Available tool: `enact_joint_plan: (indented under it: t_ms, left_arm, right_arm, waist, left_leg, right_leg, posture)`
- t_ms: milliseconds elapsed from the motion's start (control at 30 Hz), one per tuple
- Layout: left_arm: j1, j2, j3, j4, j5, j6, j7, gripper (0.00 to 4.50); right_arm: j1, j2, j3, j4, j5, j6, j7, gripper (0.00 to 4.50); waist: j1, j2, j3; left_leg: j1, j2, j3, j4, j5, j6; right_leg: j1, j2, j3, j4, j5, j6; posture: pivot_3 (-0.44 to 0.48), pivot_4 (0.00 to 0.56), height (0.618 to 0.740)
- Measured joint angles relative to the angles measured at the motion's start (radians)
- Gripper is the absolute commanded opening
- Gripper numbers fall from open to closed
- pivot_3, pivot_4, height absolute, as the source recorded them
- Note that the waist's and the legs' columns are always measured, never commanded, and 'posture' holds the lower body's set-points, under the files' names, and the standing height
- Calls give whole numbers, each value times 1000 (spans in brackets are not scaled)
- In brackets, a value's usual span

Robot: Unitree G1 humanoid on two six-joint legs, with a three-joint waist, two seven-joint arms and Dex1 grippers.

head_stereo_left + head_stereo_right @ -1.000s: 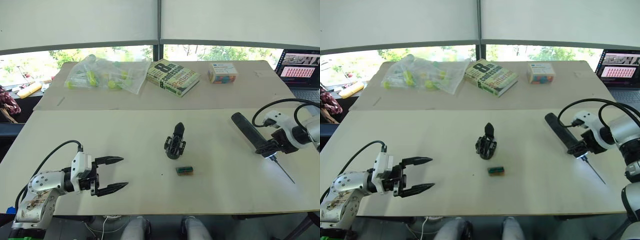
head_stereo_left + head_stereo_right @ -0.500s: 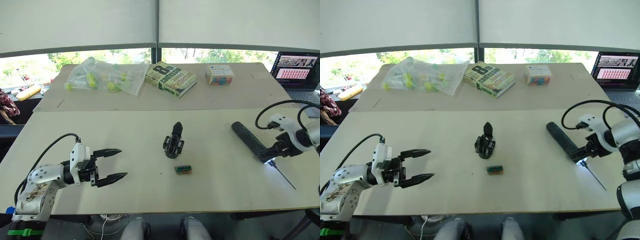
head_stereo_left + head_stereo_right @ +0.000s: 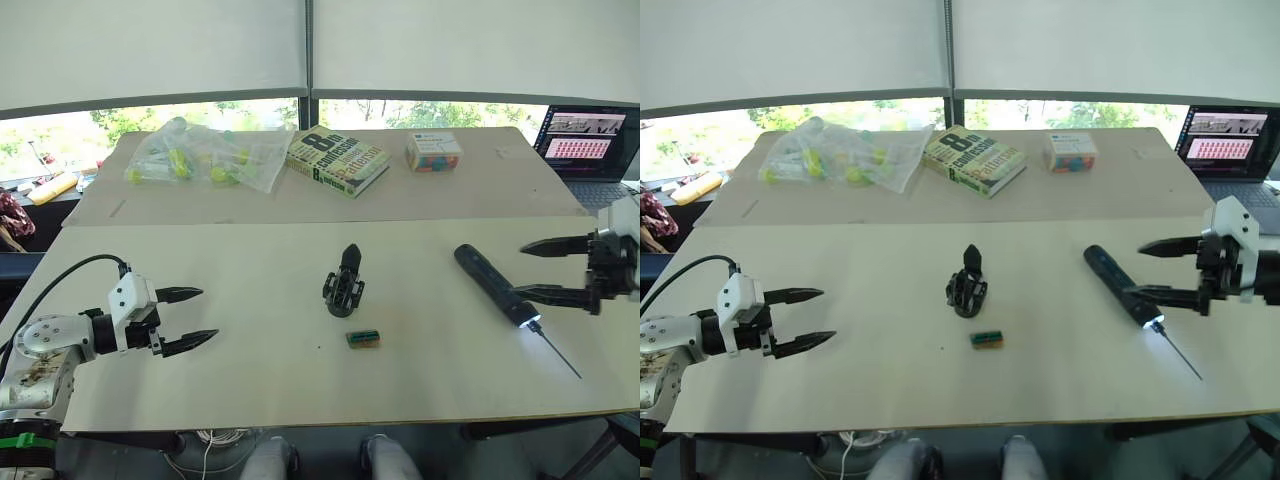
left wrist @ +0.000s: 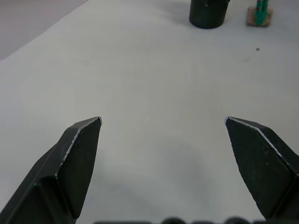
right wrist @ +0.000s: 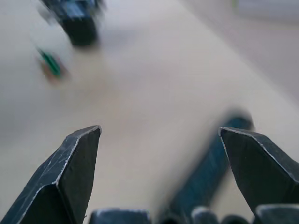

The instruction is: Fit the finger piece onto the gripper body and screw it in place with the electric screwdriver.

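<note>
Both end effectors are released and holding nothing. The left end effector point(image 3: 183, 319) hovers low over the near left of the surface point(image 3: 250, 370), fingers spread wide, pointing toward the middle. Over on the right, the right end effector point(image 3: 552, 268) hangs at the edge with its fingers splayed too, the lower fingertip just beside the screwdriver point(image 3: 493, 285).

The screwdriver lies flat on the surface, free of any grip, rounded end toward the far side, thin bit point(image 3: 556, 353) pointing to the near right corner.

Dead centre stands the gripper body point(image 3: 343, 286), upright on its round base, one pointed finger sticking up. Just in front of it, apart, sits a small green-and-brown block point(image 3: 362, 339). The finger piece I can't pick out.

Along the back: a clear bag point(image 3: 205, 155) of yellow-green items on the left, a book point(image 3: 337, 160) in the middle, a small colourful box point(image 3: 433, 152) to its right, and a laptop point(image 3: 590, 145) at the far right corner.
</note>
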Motion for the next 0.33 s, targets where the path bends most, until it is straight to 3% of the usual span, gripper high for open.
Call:
enact_joint_plan:
  t_ms: [167, 333]
  left_arm:
    - [21, 1, 3, 100, 70, -135, 26, 4500]
    - [66, 1, 6, 88, 83, -194, 57, 4500]
  right_arm:
    - [282, 154, 1, -303, 81, -105, 21, 4474]
    - [347, 208, 30, -324, 63, -215, 15, 4474]
  waist:
    - [15, -5, -1]
    - [16, -5, 0]
  left_leg:
    - [4, 1, -1, -1, 0, -1]
    - [8, -1, 0, 2, -1, 1]
  right_leg:
    - [5, 0, -2, -1, 0, 0]
    - [10, -5, -1, -4, 0, 0]
  posture:
    - [0, 150, 740]
    - [0, 150, 740]
